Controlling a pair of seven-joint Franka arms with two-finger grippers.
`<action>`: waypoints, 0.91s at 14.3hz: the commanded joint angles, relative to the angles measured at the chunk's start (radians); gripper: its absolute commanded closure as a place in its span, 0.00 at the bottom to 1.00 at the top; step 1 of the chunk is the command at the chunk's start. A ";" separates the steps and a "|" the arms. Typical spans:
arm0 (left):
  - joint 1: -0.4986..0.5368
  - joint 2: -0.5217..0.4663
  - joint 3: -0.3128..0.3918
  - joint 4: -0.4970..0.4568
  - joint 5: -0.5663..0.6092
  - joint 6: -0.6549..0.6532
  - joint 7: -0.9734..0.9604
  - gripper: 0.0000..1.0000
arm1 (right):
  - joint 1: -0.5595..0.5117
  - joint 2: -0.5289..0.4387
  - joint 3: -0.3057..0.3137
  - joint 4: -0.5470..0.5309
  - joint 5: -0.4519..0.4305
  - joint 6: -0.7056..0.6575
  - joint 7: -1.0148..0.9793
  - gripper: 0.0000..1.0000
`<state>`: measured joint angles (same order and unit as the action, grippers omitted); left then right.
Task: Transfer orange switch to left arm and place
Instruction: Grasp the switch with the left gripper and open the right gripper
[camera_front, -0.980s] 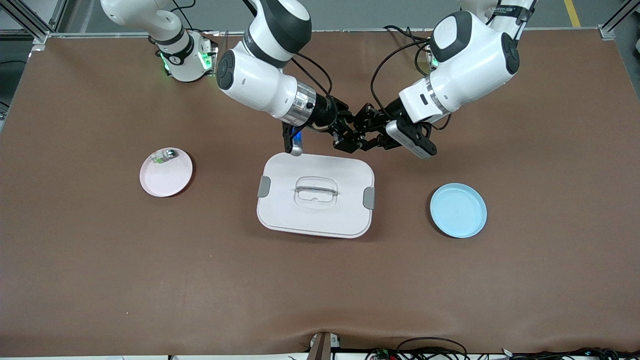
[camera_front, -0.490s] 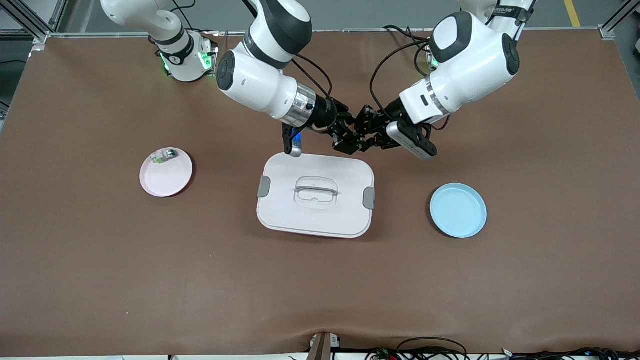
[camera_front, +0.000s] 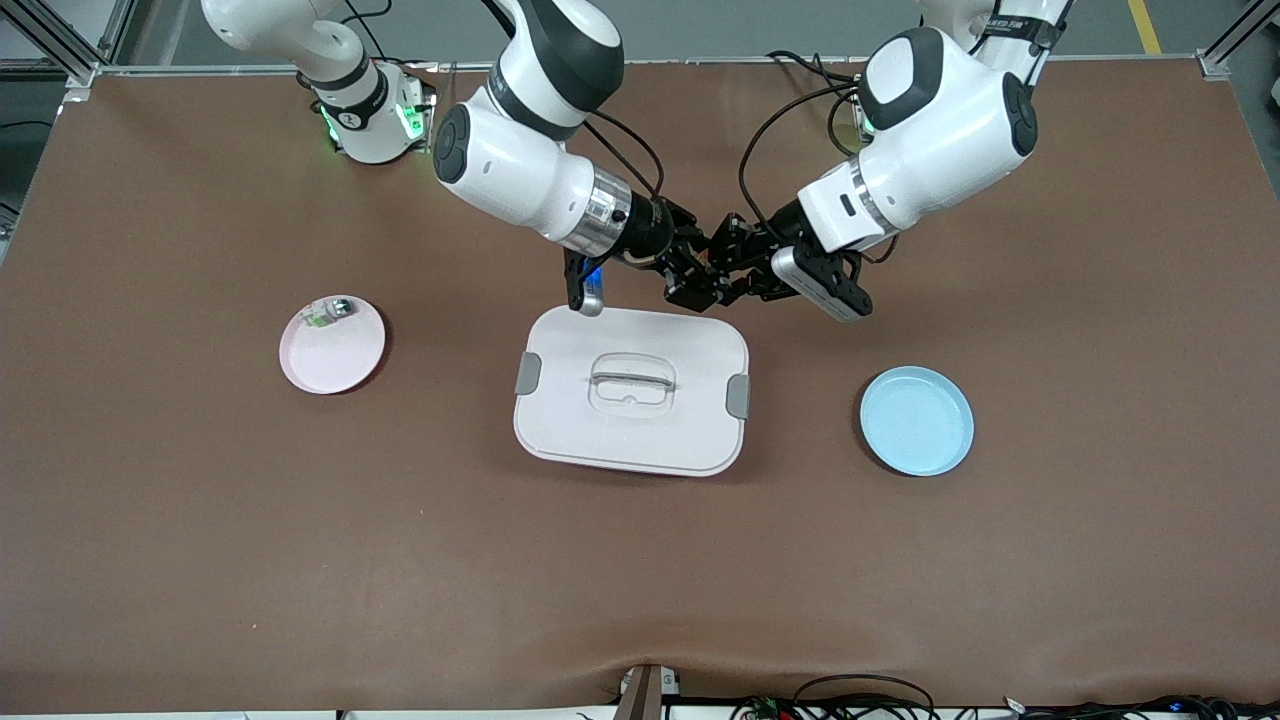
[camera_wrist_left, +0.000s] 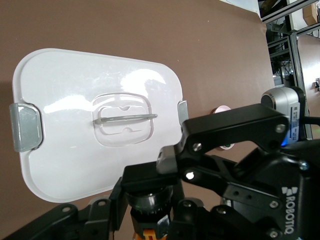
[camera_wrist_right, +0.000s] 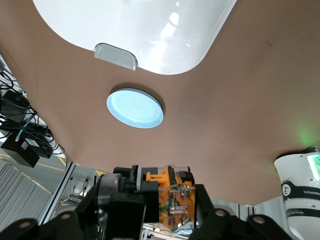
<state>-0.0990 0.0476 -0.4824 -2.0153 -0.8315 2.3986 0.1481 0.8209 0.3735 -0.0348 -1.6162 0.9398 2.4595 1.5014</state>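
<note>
The whole table (camera_front: 200, 560) is seen from a high camera that is set across from the two arm bases and is aimed down at it. The bases are seen at 12 o'clock, and the box (camera_front: 632, 400) is seen at the middle.

The left wrist view is taken from close by, looking down on the box (camera_wrist_left: 100, 120).

The right wrist view is also taken from close by. A corner of the box (camera_wrist_right: 150, 35) and the blue plate (camera_wrist_right: 135, 108) are caught in it.

The box is shared by all three views. The blue plate (camera_front: 917, 420) is shared by the front and right wrist views.
</note>
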 joint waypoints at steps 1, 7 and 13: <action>0.015 0.017 -0.010 0.026 0.005 -0.025 -0.007 1.00 | 0.015 0.010 -0.010 0.024 0.011 -0.008 0.010 0.00; 0.073 0.018 0.002 0.044 0.055 -0.099 -0.007 1.00 | -0.006 -0.005 -0.022 0.010 0.001 -0.030 -0.001 0.00; 0.222 0.035 0.002 0.095 0.418 -0.227 -0.005 1.00 | -0.104 -0.091 -0.024 -0.001 -0.214 -0.243 -0.026 0.00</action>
<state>0.1007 0.0584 -0.4731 -1.9470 -0.5283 2.1944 0.1492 0.7501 0.3326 -0.0649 -1.6071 0.7923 2.2859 1.4961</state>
